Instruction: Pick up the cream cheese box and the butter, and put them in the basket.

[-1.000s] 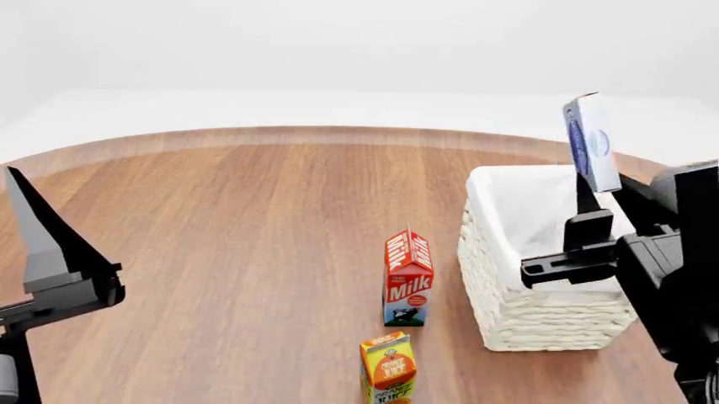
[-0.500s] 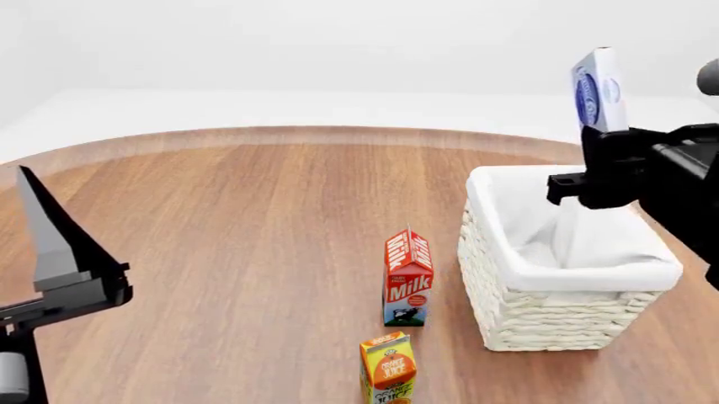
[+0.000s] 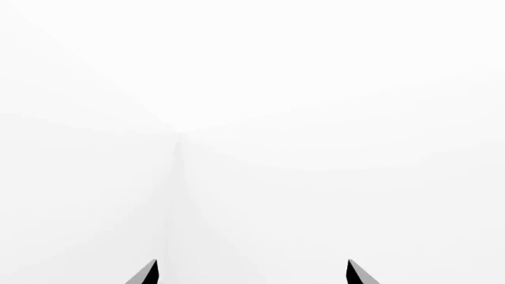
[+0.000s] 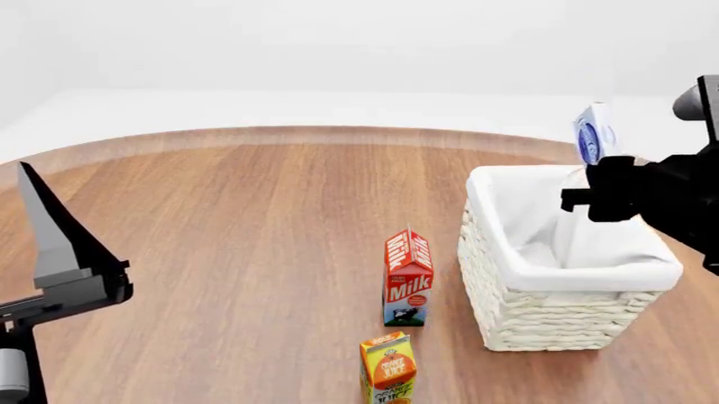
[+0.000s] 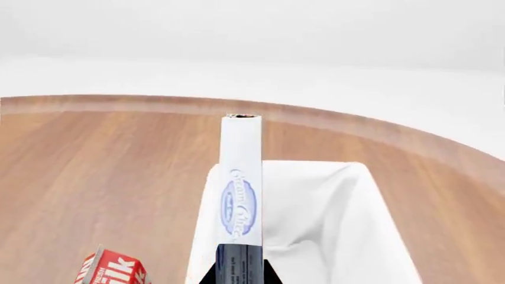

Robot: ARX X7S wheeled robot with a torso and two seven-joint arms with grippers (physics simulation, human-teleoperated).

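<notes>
The cream cheese box (image 4: 592,133), a flat blue-and-white carton, stands on end in the air over the far side of the basket (image 4: 540,324). My right gripper (image 4: 598,172) is shut on its lower end. In the right wrist view the box (image 5: 240,189) rises straight out of the gripper (image 5: 239,277), with the basket's white lining (image 5: 332,225) behind it. At the left of the head view, my left gripper's dark finger (image 4: 47,236) points upward. In its wrist view the left gripper (image 3: 251,273) is open, facing blank white. The butter is out of view.
A red milk carton (image 4: 408,276) stands just left of the basket, and an orange juice carton (image 4: 389,369) stands nearer the front edge. The milk carton's top (image 5: 110,271) shows in the right wrist view. The round wooden table (image 4: 247,236) curves away at the back.
My right gripper swung up and right with the cream cheese box, then came down toward the basket over the last half second. The left arm has barely shifted.
</notes>
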